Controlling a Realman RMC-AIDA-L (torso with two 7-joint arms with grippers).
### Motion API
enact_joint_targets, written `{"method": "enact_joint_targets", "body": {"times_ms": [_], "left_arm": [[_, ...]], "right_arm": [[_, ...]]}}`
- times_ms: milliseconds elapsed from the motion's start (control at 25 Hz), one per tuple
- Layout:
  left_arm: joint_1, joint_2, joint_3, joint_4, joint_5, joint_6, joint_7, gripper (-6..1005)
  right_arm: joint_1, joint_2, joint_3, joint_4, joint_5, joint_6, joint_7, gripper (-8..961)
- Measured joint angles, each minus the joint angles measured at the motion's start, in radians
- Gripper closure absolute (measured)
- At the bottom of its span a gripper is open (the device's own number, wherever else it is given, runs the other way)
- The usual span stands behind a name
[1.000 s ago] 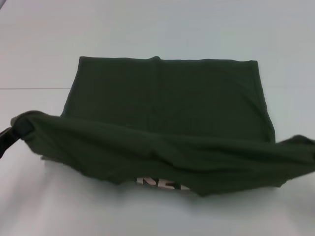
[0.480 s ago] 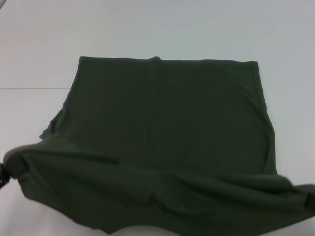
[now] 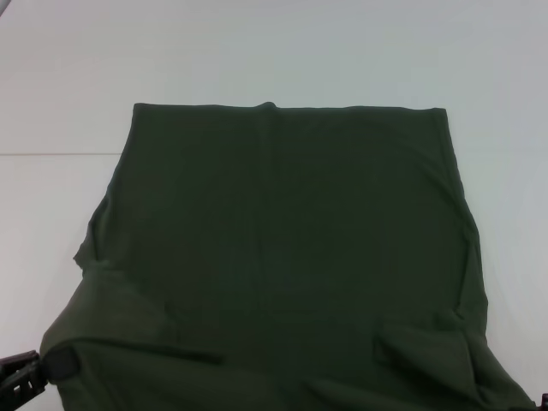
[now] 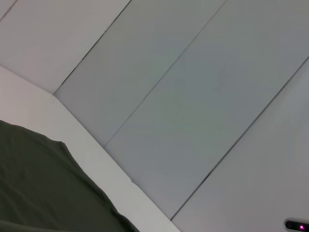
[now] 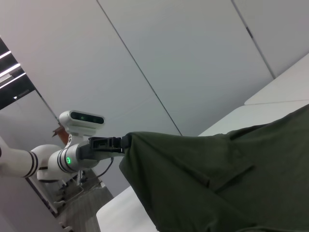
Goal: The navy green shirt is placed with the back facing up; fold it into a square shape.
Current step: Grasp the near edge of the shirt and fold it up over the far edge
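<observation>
The worktop (image 3: pixel 257 51) is plain white with nothing else on it; a thin seam line runs across it on the left side, meeting the shirt's edge. Behind it the wrist views show a pale panelled wall (image 4: pixel 203 96) with dark joint lines. In the right wrist view the white left arm (image 5: pixel 29 162) and its wrist camera stand beyond the cloth.

The shirt (image 3: pixel 291 231) covers the middle of the worktop. Its far edge lies flat and straight, with a small bump near the left of centre. The near part is lifted and drawn toward the robot, spreading wider than the far edge and running out of the head view at the bottom. Soft folds show near both near corners.

The left gripper (image 3: pixel 38 372) is at the shirt's near left corner, at the bottom left of the head view. Its jaws are clenched on the shirt's corner; the right wrist view shows the cloth hanging from it, off the worktop.

The right gripper is at the shirt's near right corner, at the bottom right edge of the head view; only a bit of it shows, but its jaws are clenched on the shirt's corner.
</observation>
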Motion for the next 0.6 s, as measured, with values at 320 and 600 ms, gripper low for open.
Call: {"method": "enact_joint_targets", "body": {"times_ms": [320, 600], "left_arm": [[0.005, 0.000, -0.003, -0.005, -0.006, 0.006, 0.005, 972], [0.021, -0.019, 0.050, -0.034, -0.052, 0.010, 0.070, 972]], "right_arm": [[-0.016, -0.013, -0.039, 0.009, 0.053, -0.004, -0.024, 916], [-0.022, -0.001, -0.176, 0.011, 0.147, -0.005, -0.118, 916]]}}
